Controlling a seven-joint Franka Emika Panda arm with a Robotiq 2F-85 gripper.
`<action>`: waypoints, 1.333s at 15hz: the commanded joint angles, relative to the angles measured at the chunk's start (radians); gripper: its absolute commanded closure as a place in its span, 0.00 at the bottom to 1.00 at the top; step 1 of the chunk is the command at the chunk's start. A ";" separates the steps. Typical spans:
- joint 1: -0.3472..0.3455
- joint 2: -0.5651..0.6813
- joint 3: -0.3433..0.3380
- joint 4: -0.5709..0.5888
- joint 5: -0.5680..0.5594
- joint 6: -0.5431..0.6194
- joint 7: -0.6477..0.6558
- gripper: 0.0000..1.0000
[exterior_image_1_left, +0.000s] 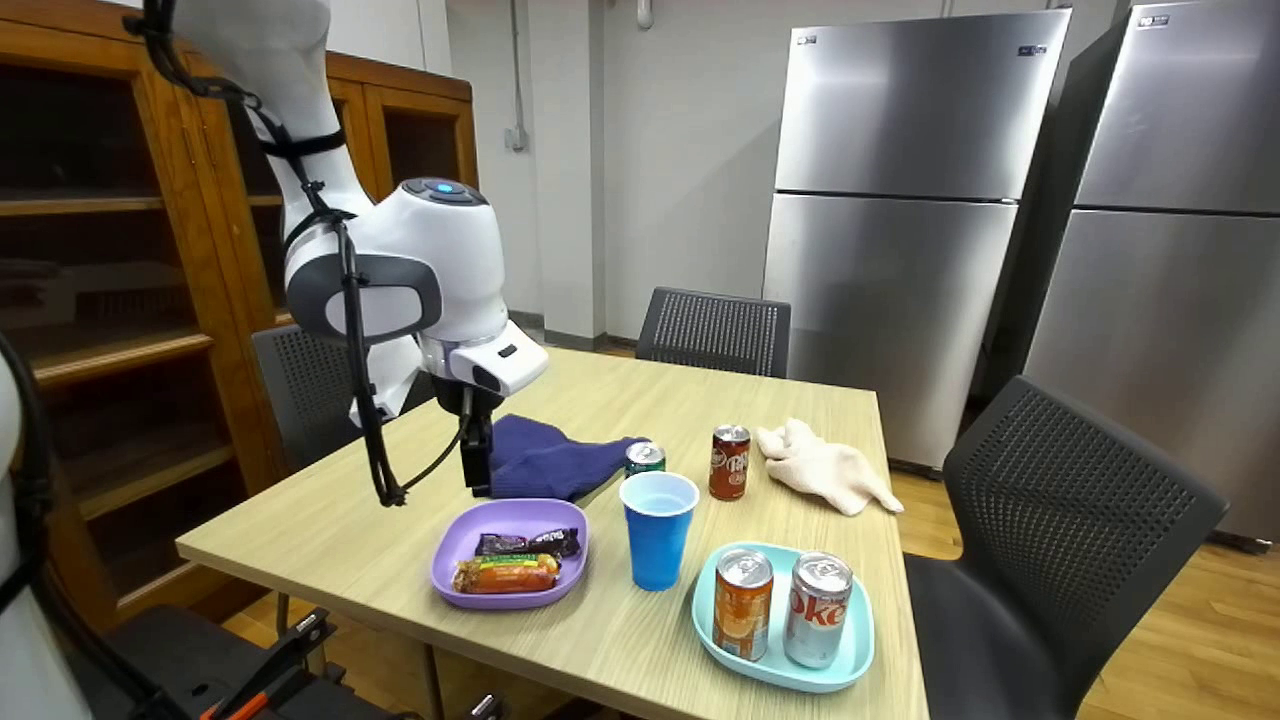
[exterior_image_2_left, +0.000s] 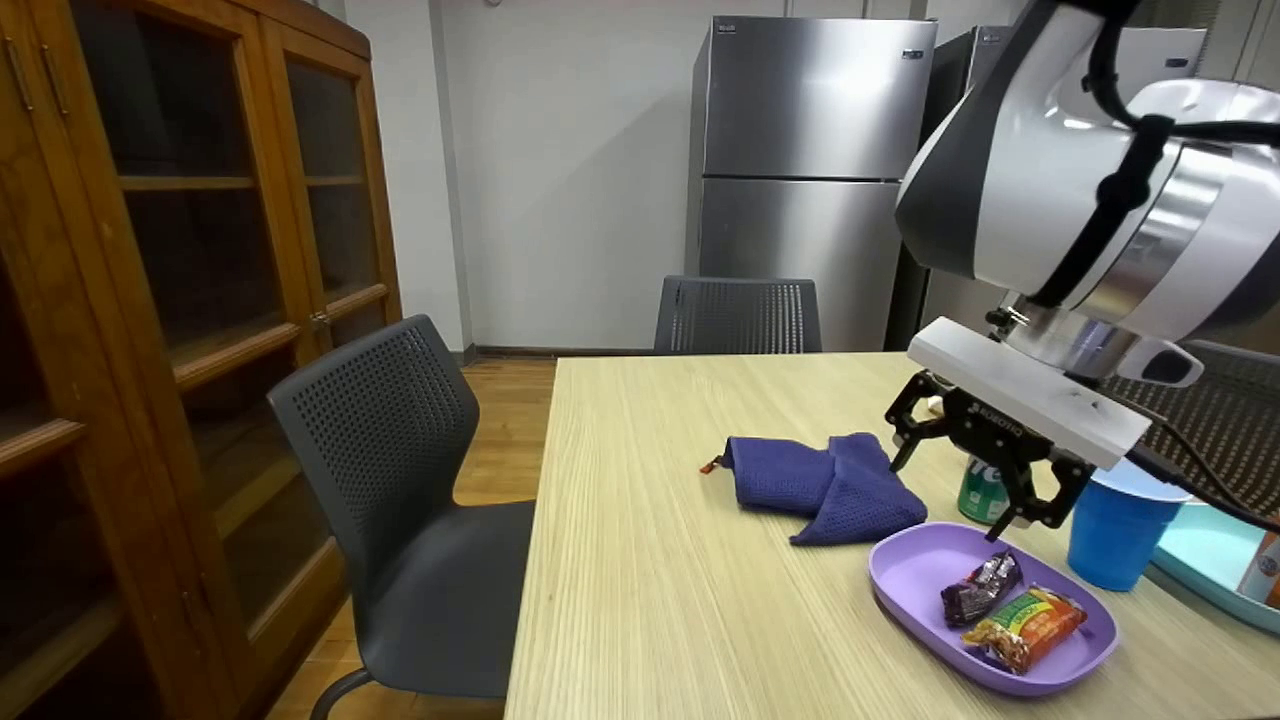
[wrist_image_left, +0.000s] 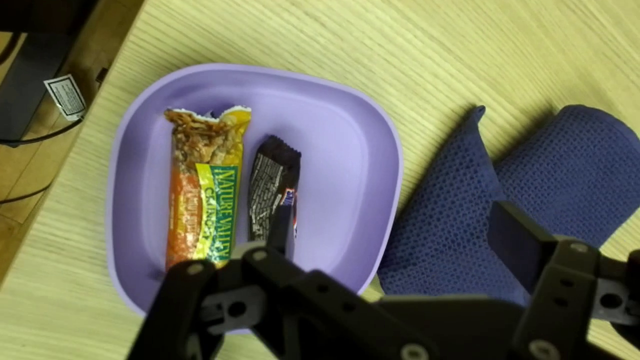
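My gripper (exterior_image_2_left: 945, 500) hangs open above the table, its fingers wide apart with nothing held. Below it lie a purple plate (wrist_image_left: 345, 200) and a folded navy cloth (wrist_image_left: 445, 240). In the wrist view one finger (wrist_image_left: 281, 225) overlaps the dark Snickers wrapper (wrist_image_left: 270, 185), while the opposite finger (wrist_image_left: 517, 240) stands over the cloth. An orange and green Nature Valley packet (wrist_image_left: 210, 200) lies beside the Snickers on the plate. Both snacks also show on the plate (exterior_image_1_left: 450, 560) in an exterior view. The gripper's body hides the plate's near edge in the wrist view.
A blue cup (exterior_image_1_left: 658, 535) stands beside the plate, with a green can (exterior_image_1_left: 645, 458) behind it. Near a cream cloth (exterior_image_1_left: 825, 470) is a Dr Pepper can (exterior_image_1_left: 729, 462). A teal tray (exterior_image_1_left: 785, 680) bears an orange can (exterior_image_1_left: 742, 605) and a Coke can (exterior_image_1_left: 818, 610). Chairs surround the table.
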 joint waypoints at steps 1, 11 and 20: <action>-0.010 -0.083 -0.025 -0.039 -0.035 -0.001 -0.022 0.00; 0.000 -0.061 -0.064 -0.017 -0.078 0.000 -0.018 0.00; 0.000 -0.061 -0.064 -0.017 -0.078 0.000 -0.018 0.00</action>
